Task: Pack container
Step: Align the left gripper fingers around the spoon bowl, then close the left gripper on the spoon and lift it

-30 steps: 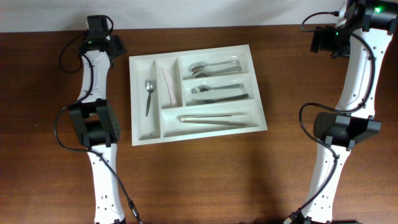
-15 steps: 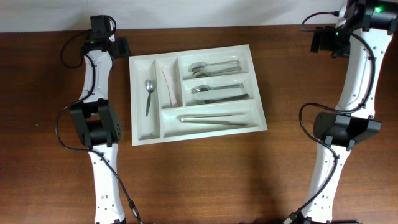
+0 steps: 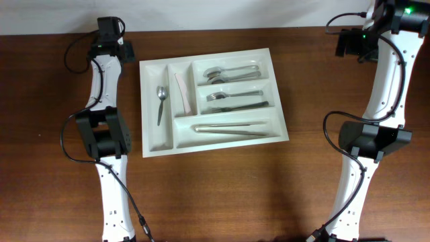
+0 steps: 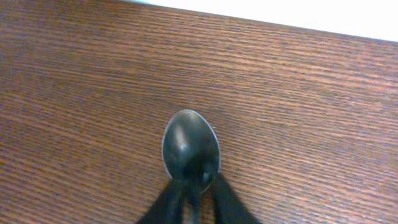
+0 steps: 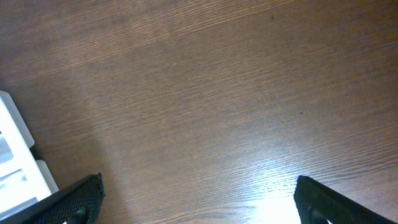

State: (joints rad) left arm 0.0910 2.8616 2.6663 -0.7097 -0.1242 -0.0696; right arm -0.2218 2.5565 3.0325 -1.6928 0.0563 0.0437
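Observation:
The container (image 3: 144, 107), a white cutlery tray, lies mid-table holding a spoon (image 3: 160, 99), a pink item (image 3: 181, 91), spoons (image 3: 232, 72), forks (image 3: 235, 99) and long utensils (image 3: 232, 129). In the left wrist view a dark metal spoon (image 4: 189, 146) lies bowl-up on the wood near the table's far edge. My left gripper (image 4: 198, 185) is closing on its neck. From above, this gripper (image 3: 111, 40) sits left of the tray's far corner and the arm hides that spoon. My right gripper (image 5: 199, 193) hangs wide open over bare wood, holding nothing, with the container's corner (image 5: 12, 168) at its left.
Both arms reach in from the near edge, the left one (image 3: 101, 134) beside the tray and the right one (image 3: 373, 138) farther off. The table's far edge meets a white wall (image 4: 311, 12) just past the left gripper. Cables (image 3: 329, 134) loop beside the arms.
The left gripper's fingers, spread wide half a second ago, are closing in on the spoon's neck. The right arm and the tray have not moved.

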